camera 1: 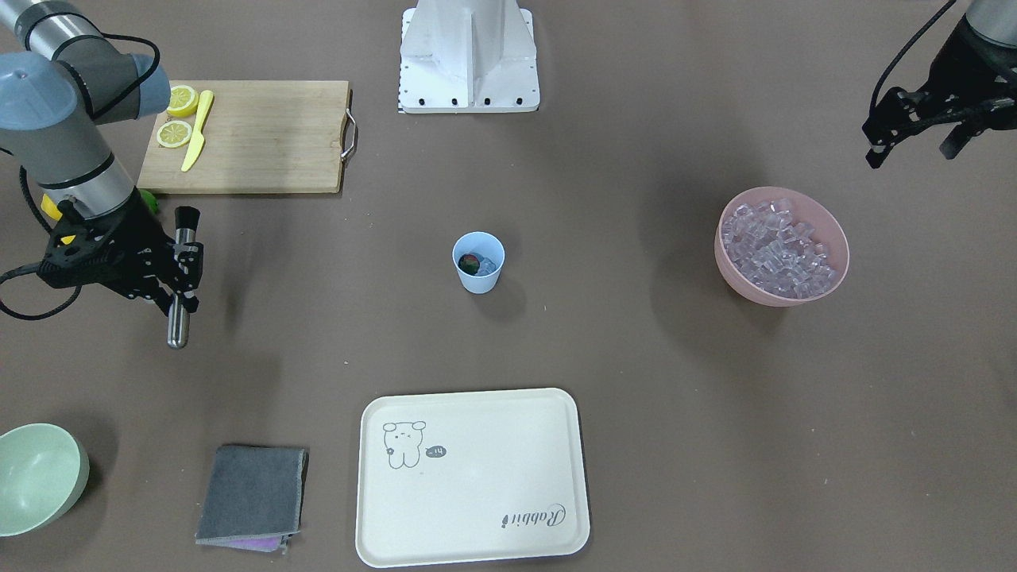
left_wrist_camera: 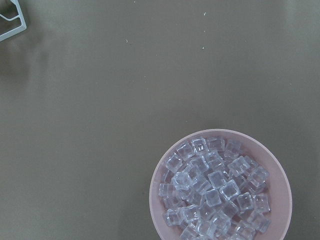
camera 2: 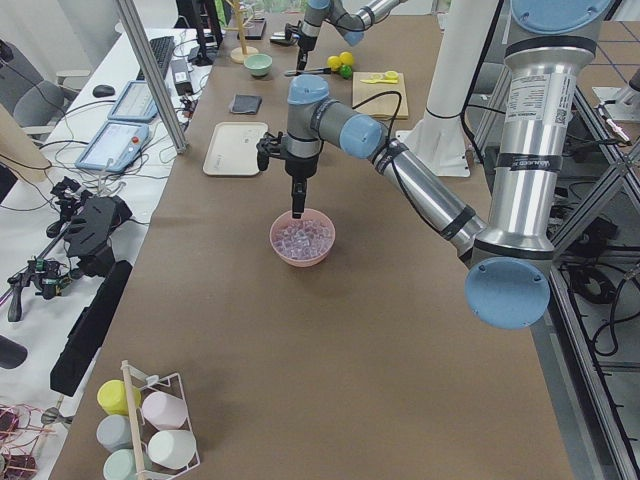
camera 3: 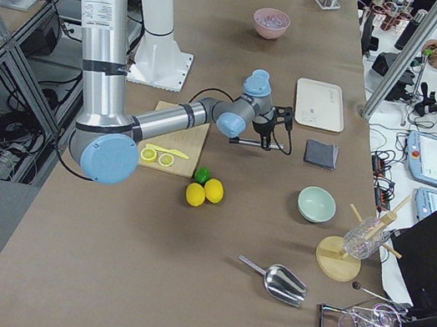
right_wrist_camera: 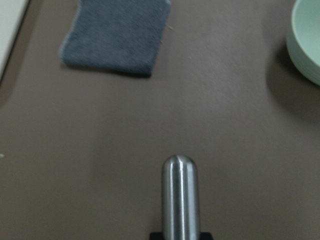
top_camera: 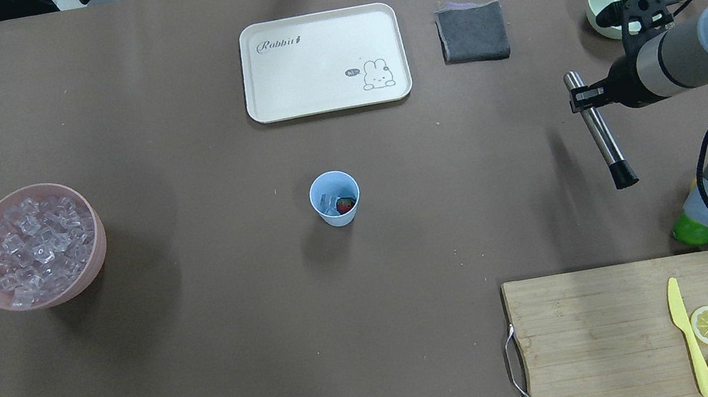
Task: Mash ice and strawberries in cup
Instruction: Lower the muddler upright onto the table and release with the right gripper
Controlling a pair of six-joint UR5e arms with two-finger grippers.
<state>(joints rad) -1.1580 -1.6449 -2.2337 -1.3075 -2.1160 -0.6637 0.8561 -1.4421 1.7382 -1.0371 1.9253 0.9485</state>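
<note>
— What's the surface like?
— A wide brown table [top_camera: 219, 336], with the robot's white base [camera 1: 469, 71] at one edge. The cup [top_camera: 334, 198] stands upright in the middle of it, alone, well apart from everything else.
— And inside it?
— The strawberry [top_camera: 345, 205] lies against one side, and a few cubes of ice [top_camera: 326, 201] sit beside it. Most of the cubes are heaped in the pink bowl [camera 1: 841, 266], which stands well off toward the robot's left.
— The arms?
— The right gripper [camera 1: 183, 274] hangs above the table on the robot's right, its fingers pinched on a steel muddler [camera 1: 177, 322]. The rod lies roughly level, with its black end pointing toward the cutting board [camera 1: 262, 135] and its rounded steel end toward the grey cloth [camera 1: 253, 494] and the pale-green bowl [camera 1: 40, 477].
— The other one?
— The left gripper [camera 1: 912, 151] is in the air close to the pink bowl, with its two fingers spread and nothing between them. Its wrist view looks down on the bowl of cubes.
— Anything else around?
— Two lemon halves [camera 1: 176, 117] and a yellow knife [camera 1: 196, 131] lie on the board. A lime [top_camera: 692, 231] sits just off its corner. A cream tray [camera 1: 473, 477] with a little rabbit drawing lies across from the robot.
</note>
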